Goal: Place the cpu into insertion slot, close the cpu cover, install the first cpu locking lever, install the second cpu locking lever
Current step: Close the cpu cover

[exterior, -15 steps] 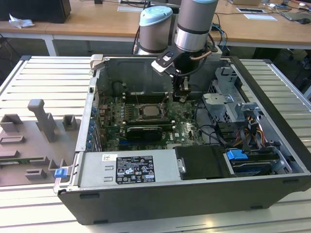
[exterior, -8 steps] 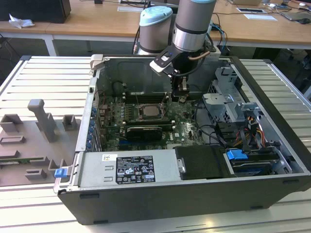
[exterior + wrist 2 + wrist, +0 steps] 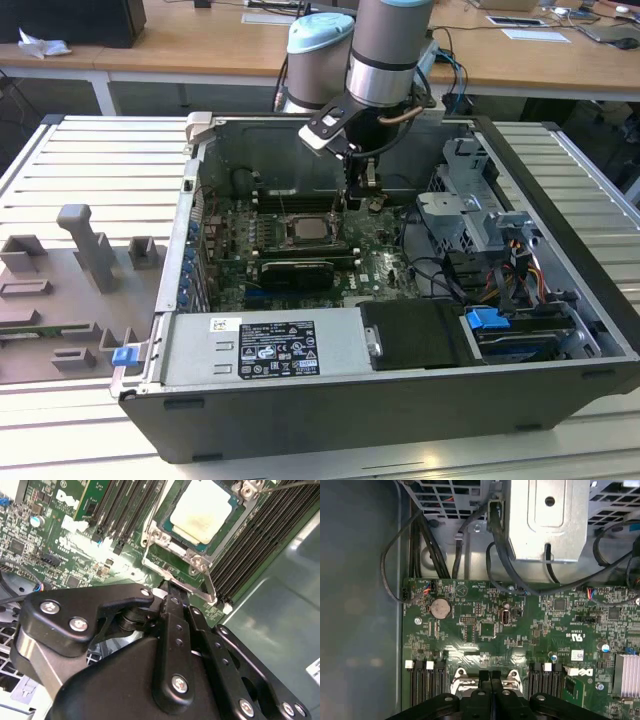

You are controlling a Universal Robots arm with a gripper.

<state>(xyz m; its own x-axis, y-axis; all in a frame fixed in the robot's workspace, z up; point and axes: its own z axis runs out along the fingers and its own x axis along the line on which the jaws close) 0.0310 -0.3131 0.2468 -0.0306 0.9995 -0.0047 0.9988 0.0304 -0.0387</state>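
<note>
In the exterior view, an open computer case [image 3: 560, 200] lies on a slatted metal table [image 3: 90, 160]. The arm reaches down into it, and the gripper [image 3: 358, 200] hangs low over the green motherboard [image 3: 385, 262], just beside the insertion slot [image 3: 287, 246] on the exterior view's right. The cpu [image 3: 304, 231] lies in that slot near the middle of the board, with a long black graphics card [image 3: 290, 271] alongside it toward the case's front edge. In the second wrist view, the pale-topped cpu [image 3: 202, 510] sits seated in the insertion slot [image 3: 172, 565]. The cpu cover [image 3: 161, 530] stands raised open, at the slot's side by the gripper. The gripper [image 3: 170, 587] has its fingers pressed together, tips at the slot's rim close to a thin metal lever [image 3: 210, 582]; whether they pinch anything cannot be told. In the first wrist view, the clenched gripper [image 3: 490, 676] points at the board between two banks of memory slots [image 3: 425, 685], with a coin battery [image 3: 440, 608] farther off.
</note>
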